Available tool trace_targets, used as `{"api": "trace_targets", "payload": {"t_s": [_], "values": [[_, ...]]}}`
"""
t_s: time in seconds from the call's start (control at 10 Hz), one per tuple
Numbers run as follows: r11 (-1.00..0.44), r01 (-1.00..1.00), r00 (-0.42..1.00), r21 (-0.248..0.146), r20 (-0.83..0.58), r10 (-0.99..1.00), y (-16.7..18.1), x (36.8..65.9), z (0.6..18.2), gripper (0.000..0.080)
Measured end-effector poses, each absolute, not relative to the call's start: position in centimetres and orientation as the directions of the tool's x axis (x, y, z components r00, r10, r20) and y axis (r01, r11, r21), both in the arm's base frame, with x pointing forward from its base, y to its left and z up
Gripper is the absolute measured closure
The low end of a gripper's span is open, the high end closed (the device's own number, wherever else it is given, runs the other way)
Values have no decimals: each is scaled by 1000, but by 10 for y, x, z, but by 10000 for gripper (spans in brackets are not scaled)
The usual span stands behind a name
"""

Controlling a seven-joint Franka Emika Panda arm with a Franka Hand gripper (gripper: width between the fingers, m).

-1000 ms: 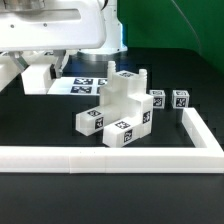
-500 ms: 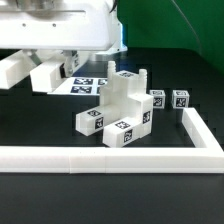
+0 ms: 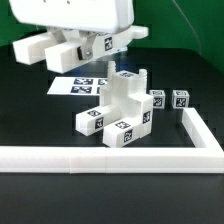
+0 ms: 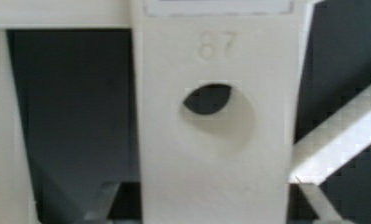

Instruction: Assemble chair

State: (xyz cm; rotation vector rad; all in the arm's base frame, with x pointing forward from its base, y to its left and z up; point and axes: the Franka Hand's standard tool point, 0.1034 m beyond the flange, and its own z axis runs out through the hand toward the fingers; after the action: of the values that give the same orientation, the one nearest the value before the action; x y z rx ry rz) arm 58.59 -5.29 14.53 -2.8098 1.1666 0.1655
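My gripper [image 3: 82, 32] is under the white arm body at the top of the exterior view. It is shut on a white chair piece [image 3: 66, 49] made of several bars with a tag, held in the air above the table's back left. In the wrist view a white bar [image 4: 210, 110] with a round hole and an embossed "87" fills the gap of my gripper [image 4: 212, 205]. A partly built white chair block [image 3: 122, 108] with tags stands at the table's middle. Two small tagged white pieces [image 3: 158, 98] [image 3: 180, 99] lie to its right in the exterior view.
The marker board [image 3: 78, 87] lies flat behind the built block. A long white L-shaped border rail [image 3: 110, 157] runs along the front and up the exterior view's right side. The table top is black.
The held chair piece has risen a little from well above the table at the exterior view's left and moved up and to the right. The built block and small pieces have not moved.
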Motion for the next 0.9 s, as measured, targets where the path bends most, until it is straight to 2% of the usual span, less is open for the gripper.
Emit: {"api": "trace_targets", "payload": {"t_s": [0.2,0.4,0.7,0.9], "values": [[-610,-792,607,-24,-144,-782,-53,585,141,515],[-610,-792,607,-22,-142,-782,-51,583,140,515],[-643,-766,638,1,-123,-760,-16,582,139,515],[-664,-748,660,-3,-110,-743,7,587,136,515]]}}
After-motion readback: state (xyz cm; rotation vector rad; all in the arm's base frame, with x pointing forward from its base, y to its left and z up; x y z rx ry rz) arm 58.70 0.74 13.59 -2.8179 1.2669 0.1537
